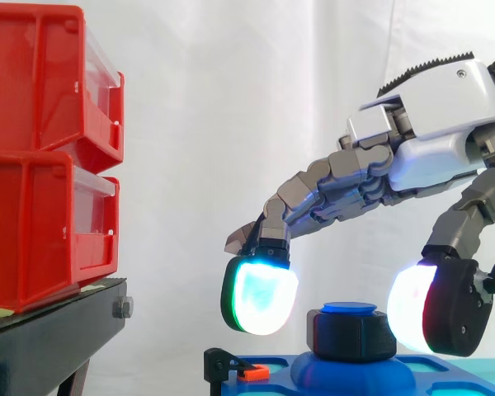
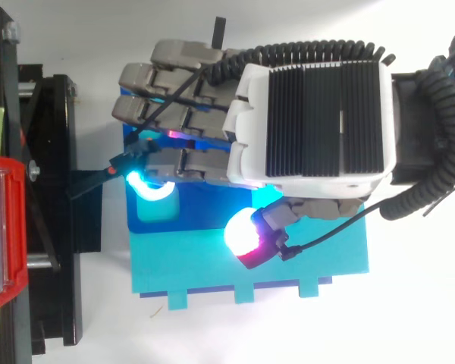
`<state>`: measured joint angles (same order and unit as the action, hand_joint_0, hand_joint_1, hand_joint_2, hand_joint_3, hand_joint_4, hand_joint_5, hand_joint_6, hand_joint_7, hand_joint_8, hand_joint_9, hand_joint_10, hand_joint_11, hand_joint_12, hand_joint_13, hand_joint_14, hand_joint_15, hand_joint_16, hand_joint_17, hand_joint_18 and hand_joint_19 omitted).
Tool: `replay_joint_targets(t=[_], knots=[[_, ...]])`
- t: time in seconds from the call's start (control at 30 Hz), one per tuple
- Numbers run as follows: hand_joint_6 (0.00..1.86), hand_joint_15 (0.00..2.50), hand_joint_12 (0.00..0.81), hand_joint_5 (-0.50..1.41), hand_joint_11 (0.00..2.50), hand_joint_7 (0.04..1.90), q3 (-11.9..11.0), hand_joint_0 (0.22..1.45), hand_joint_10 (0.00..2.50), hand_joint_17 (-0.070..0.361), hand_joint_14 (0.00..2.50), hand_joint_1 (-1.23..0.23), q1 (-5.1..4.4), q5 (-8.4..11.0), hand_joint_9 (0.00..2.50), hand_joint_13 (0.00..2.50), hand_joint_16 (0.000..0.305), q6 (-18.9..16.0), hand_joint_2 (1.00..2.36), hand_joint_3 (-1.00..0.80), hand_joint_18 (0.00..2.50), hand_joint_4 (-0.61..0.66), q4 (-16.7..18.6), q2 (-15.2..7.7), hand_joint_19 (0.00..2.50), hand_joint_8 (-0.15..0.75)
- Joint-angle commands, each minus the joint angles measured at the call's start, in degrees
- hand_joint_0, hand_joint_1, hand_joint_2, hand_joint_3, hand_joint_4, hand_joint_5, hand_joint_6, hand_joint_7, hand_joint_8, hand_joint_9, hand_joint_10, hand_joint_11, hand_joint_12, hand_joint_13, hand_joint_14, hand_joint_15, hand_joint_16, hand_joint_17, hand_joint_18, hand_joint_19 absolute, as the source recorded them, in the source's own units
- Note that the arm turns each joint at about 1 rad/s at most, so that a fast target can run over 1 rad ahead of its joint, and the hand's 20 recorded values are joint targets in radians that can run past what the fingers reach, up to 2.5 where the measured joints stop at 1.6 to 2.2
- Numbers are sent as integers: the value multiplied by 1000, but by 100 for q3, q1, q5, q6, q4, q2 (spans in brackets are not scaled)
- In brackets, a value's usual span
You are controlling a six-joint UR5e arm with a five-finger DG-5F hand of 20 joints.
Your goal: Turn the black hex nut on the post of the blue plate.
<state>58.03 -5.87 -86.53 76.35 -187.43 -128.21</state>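
**Q:** Side view, surroundings?
**A:** Item: two red bins (image 1: pixel 41 157), stacked at left on a black stand (image 1: pixel 49 338), with a white curtain (image 1: pixel 231 107) behind. Item: a small black clip with an orange tab (image 1: pixel 241 370) at the left edge of the blue plate (image 1: pixel 330 381).

**Q:** Task's thing?
**A:** Black hex nut (image 1: pixel 351 334), upright on the plate's raised middle, with a blue post top just above it. Nothing stands between it and the camera.

**Q:** Robot hand, same view?
**A:** The robot hand (image 1: pixel 445 124) enters from the right and slopes down over the nut. Its fingers are loosely spread and grip nothing. A white-cyan fingertip (image 1: pixel 260 299) hangs just left of the nut, with a slim gap. The thumb's white, red-edged pad (image 1: pixel 417 309) sits just beside the nut's right flank; contact cannot be told. The nut lies between the two.

**Q:** Top view, surroundings?
**A:** Red bin (image 2: pixel 4 227) and black stand (image 2: pixel 53 197) at left. The plate (image 2: pixel 212 273) lies on a white tabletop (image 2: pixel 417 318), cyan on its near side. The clip (image 2: pixel 125 163) is at its left edge.

**Q:** What stands in the way?
**A:** The robot hand's ribbed black back (image 2: pixel 322 114) lies over the plate's far side. Fingers reach left, with cyan glow (image 2: pixel 148 188) beneath them. The thumb's magenta pad (image 2: pixel 241 231) is set apart from them over the plate.
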Motion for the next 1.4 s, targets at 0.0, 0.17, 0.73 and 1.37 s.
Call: replay_joint_targets(t=[0.0,0.17,0.73,1.37], knots=[[502,0,343,-257,0,757,-2,495,0,126,0,-818,33,-13,81,0,56,3,1000,-500,0,127,4,-2,0,188],[502,3,348,-249,0,769,7,484,0,127,0,-788,60,-13,89,0,56,29,1000,-500,0,139,-13,-2,0,197],[502,12,375,-232,0,826,7,427,0,138,0,-712,323,-259,108,0,61,90,1000,-500,0,190,-136,-2,0,228],[502,5,418,-222,0,815,-37,356,0,157,0,-609,587,-540,164,38,70,222,1000,-500,0,238,-127,-2,0,274]])
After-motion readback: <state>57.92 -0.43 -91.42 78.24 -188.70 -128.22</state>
